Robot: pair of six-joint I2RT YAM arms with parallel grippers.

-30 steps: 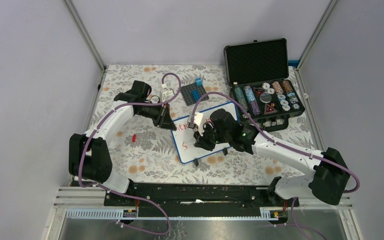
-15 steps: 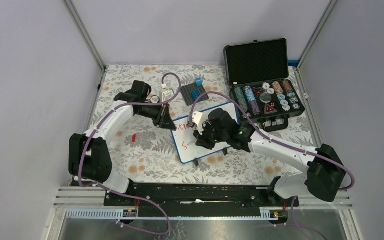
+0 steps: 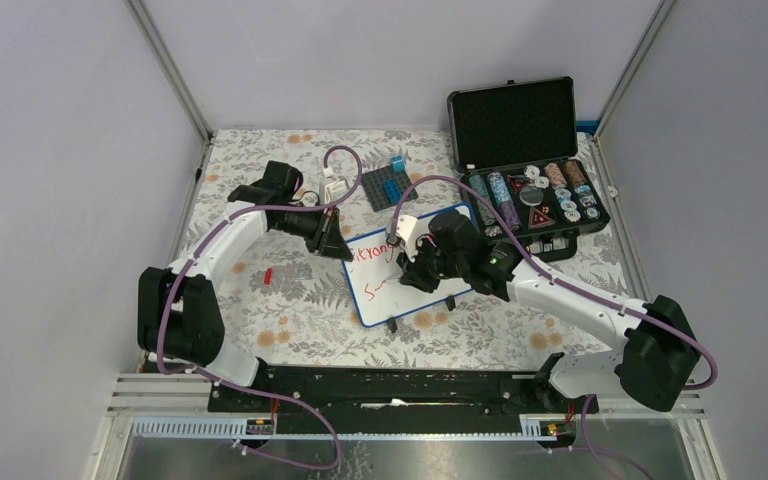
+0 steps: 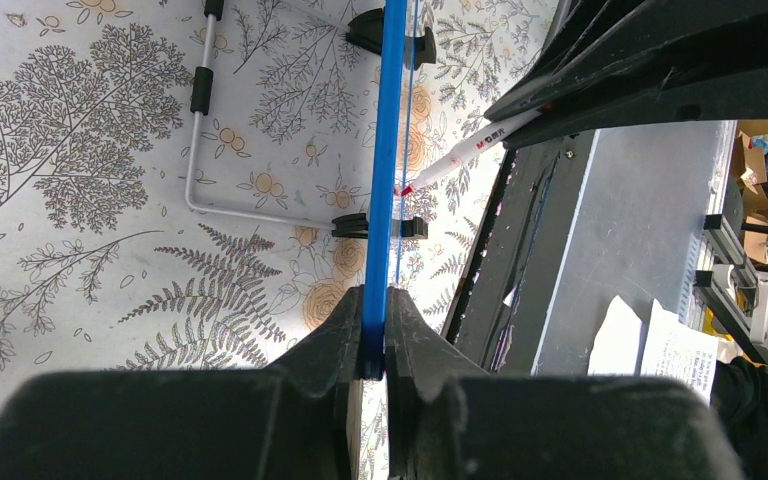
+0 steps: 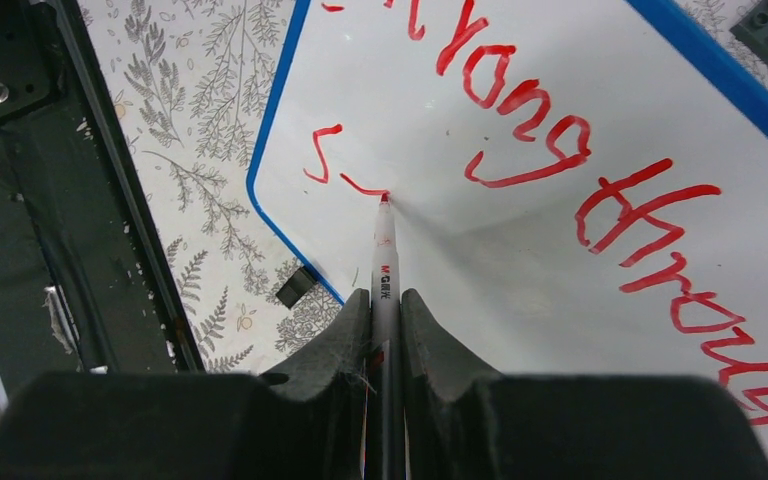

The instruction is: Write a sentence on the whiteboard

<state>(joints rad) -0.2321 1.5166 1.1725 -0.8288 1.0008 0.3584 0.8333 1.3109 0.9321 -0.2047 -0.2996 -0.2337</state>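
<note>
The whiteboard (image 3: 385,295), white with a thin blue rim, lies mid-table on small black feet, with red writing along its far edge and a short red mark lower down. My left gripper (image 3: 340,249) is shut on the board's blue rim (image 4: 378,200) at its left corner. My right gripper (image 3: 410,272) is shut on a white marker (image 5: 384,270) over the board. The marker's red tip touches the board (image 5: 520,260) at the end of the short red stroke. The marker also shows in the left wrist view (image 4: 460,158).
An open black foam-lined case (image 3: 525,165) with chips stands at the back right. A dark baseplate with blue bricks (image 3: 388,187) lies behind the board. A small red piece (image 3: 268,276) lies on the patterned cloth to the left. A wire stand (image 4: 197,130) lies by the board.
My right gripper has moved right and slightly away along the board with the marker, lengthening the lower red stroke. The left gripper has kept its hold on the rim.
</note>
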